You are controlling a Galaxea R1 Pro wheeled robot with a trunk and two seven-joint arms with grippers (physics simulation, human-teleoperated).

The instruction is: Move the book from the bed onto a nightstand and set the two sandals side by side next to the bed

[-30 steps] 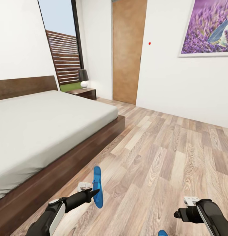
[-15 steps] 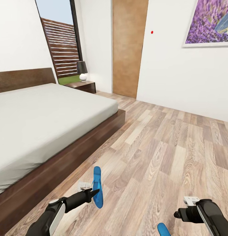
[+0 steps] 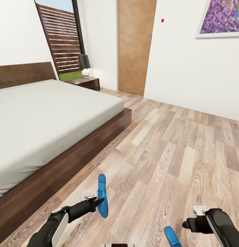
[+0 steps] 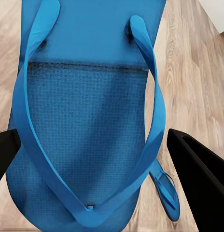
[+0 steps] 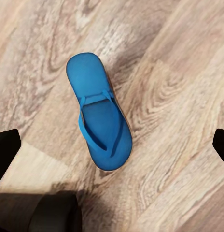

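The left gripper (image 3: 99,200) has its jaws clamped on one sandal (image 3: 102,195), held on edge near the bed (image 3: 47,116). The right gripper (image 5: 112,145), jaws spread, hangs over the other sandal (image 5: 98,116), flat on the floor (image 3: 174,147).

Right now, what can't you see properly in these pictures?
- Second sandal, head view: its toe end is cut off by the picture's bottom edge.
- Held sandal, left wrist view: too close, its ends run past the edges.
- Bed, head view: left part cut off.
- Lavender picture: cropped by the corner.
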